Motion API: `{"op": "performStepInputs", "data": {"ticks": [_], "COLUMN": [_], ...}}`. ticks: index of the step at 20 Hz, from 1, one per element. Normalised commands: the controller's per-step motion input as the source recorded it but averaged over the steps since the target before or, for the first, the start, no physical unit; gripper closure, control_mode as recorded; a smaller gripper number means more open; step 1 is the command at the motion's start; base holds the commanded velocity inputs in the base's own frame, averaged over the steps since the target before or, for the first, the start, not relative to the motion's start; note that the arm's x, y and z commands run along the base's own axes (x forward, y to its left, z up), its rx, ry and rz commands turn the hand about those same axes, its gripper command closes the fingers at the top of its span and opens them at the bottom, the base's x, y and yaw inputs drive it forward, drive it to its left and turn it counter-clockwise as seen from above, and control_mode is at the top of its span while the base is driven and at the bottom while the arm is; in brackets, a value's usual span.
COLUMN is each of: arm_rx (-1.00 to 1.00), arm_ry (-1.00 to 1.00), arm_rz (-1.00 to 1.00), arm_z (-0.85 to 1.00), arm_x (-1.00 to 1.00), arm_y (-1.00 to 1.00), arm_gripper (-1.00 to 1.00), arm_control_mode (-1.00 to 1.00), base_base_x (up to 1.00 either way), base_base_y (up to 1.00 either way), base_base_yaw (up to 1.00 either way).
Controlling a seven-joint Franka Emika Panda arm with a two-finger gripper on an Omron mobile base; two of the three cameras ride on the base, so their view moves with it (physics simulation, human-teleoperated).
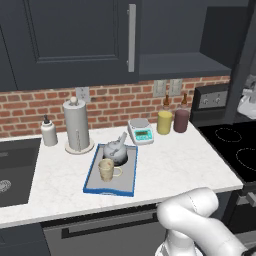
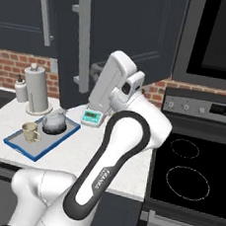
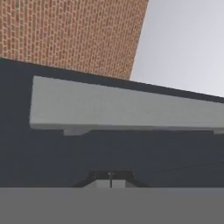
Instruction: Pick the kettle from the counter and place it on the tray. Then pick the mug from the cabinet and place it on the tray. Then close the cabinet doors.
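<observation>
White marble tabletop runs from a dark sink at the left to a black cooktop at the right, seen from the left base camera. From left to right it carries a small white dispenser bottle, a tall steel paper-towel cylinder, the blue-rimmed tray, a white kitchen scale, a yellow canister and a dark maroon canister. On the tray stand the kettle, at the far end, and the beige mug, just in front of it. Above, one cabinet door lies shut with its silver bar handle, beside the open cabinet shelf.

The right base view adds what the left one lacks: the second cabinet door standing partly open over the tabletop, its bar handle facing the camera, and the white arm raised toward it; here the tray, kettle and mug lie at the left.

The hand view shows a grey bar handle lying across a dark door panel, brick wall beyond. The end effector has its fingertips pressed together, gripping nothing, close before the panel; contact cannot be judged.
</observation>
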Motion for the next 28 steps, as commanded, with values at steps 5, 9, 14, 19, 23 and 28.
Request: {"op": "performStepInputs", "data": {"ticks": [5, 9, 14, 19, 23, 28], "arm_rx": [0.00, 0.00, 0.00, 0.00, -0.02, -0.06], "arm_ry": [0.11, 0.00, 0.05, 0.17, 0.35, 0.36], "arm_rz": [-0.01, -0.20, -0.22, -0.19, -0.27, -0.34], "arm_z": [0.00, 0.02, 0.38, 0.67, 0.55, -0.05], "arm_x": [0.36, 0.66, 0.65, 0.52, 0.57, 0.82], "arm_y": [0.06, 0.12, 0.03, 0.00, 0.02, 0.28], "arm_gripper": [1.00, 1.00, 1.00, 1.00, 1.00, 1.00], "arm_control_mode": [-1.00, -1.00, -1.00, -1.00, -1.00, -1.00], "base_base_x": [0.00, 0.00, 0.00, 0.00, 0.00, 0.00], "base_base_y": [0.00, 0.00, 0.00, 0.00, 0.00, 0.00], "base_base_yaw": [0.00, 0.00, 0.00, 0.00, 0.00, 0.00]}}
